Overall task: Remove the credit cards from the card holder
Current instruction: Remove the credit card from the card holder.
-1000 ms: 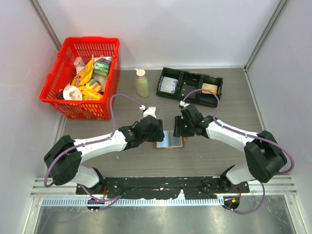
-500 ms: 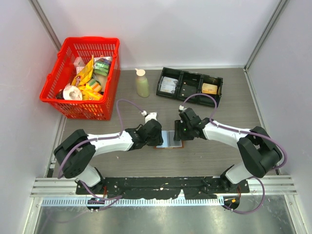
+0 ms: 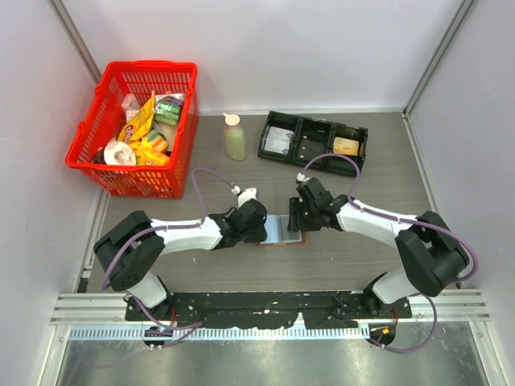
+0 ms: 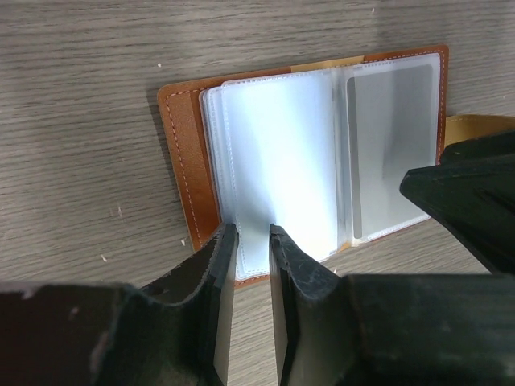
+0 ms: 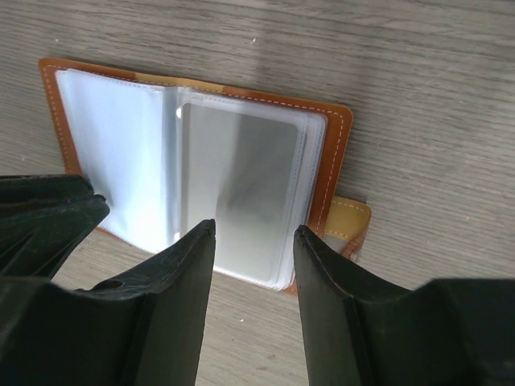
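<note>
Brown leather-look card holder (image 3: pixel 282 229) lies open and flat on the grey wood-grain table (image 3: pixel 362 257), near the front centre, right between the two grippers. Inside faces up, with clear, pale sleeves (image 4: pixel 278 161) on both halves and a greyish insert showing through the right-hand sleeve (image 5: pixel 237 185). A tan stitched tab (image 5: pixel 348 215) pokes out from under the right cover; I can't tell if it's a card or part of the holder. Left gripper (image 4: pixel 249 233) is at the holder's left half with its jaws drawn in to a thin slot. The sleeve's near edge sits in that slot, but I can't tell whether it is actually pinched. Right gripper (image 5: pixel 253 229) is over the right half with jaws clearly apart, nothing clamped, and the sleeve edge showing in the gap between the fingers. I can't tell whether its tips touch the holder. Black three-compartment tray (image 3: pixel 328 141) sits at the back of the table, well apart from the holder, with a tan card (image 3: pixel 346 145) lying in its right compartment. Pale bottle (image 3: pixel 235 138) stands just left of the tray, and a red basket (image 3: pixel 88 137) of packets is at the far left.
</note>
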{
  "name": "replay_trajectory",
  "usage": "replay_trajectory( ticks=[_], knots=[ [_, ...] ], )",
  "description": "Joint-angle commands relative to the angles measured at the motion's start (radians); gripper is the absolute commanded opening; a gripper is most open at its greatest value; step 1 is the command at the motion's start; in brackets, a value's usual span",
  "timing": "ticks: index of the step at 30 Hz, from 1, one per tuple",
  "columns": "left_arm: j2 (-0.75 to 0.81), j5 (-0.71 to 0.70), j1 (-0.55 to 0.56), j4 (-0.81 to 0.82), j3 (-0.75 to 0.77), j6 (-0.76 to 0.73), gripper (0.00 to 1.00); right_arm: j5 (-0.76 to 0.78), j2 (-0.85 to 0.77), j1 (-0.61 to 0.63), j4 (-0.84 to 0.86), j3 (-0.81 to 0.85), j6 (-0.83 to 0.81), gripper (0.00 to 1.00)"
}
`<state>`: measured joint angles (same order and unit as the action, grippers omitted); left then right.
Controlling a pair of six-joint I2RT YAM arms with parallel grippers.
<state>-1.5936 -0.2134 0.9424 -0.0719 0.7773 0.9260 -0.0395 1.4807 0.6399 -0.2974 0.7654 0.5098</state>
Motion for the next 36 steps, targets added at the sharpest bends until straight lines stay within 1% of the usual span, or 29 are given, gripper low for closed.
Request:
replay_trajectory(
  ticks=[1,6,12,20,24,27,32,36],
  knots=[
    [-0.019,0.000,0.002,0.000,-0.032,0.020,0.26,0.036,-0.080,0.009,-0.006,0.034,0.009,0.49],
    [-0.008,-0.004,0.004,-0.002,-0.036,0.023,0.26,0.036,-0.077,0.010,0.001,0.038,0.010,0.49],
    [0.000,-0.007,0.004,-0.003,-0.041,0.025,0.26,0.036,-0.028,0.010,0.026,0.018,0.018,0.49],
    [-0.003,-0.001,0.004,-0.003,-0.039,0.025,0.26,-0.007,0.012,0.010,0.067,0.003,0.026,0.49],
    [-0.005,0.000,0.007,-0.003,-0.039,0.027,0.27,-0.016,0.018,0.010,0.075,0.003,0.027,0.49],
    [-0.005,0.002,0.009,-0.002,-0.039,0.027,0.27,-0.057,0.001,0.010,0.095,-0.005,0.036,0.48],
    [-0.008,0.002,0.012,0.000,-0.036,0.027,0.27,-0.121,-0.031,0.010,0.147,-0.012,0.068,0.43],
    [-0.006,0.002,0.013,0.001,-0.036,0.030,0.27,-0.141,-0.060,0.010,0.149,-0.005,0.075,0.41]
  ],
)
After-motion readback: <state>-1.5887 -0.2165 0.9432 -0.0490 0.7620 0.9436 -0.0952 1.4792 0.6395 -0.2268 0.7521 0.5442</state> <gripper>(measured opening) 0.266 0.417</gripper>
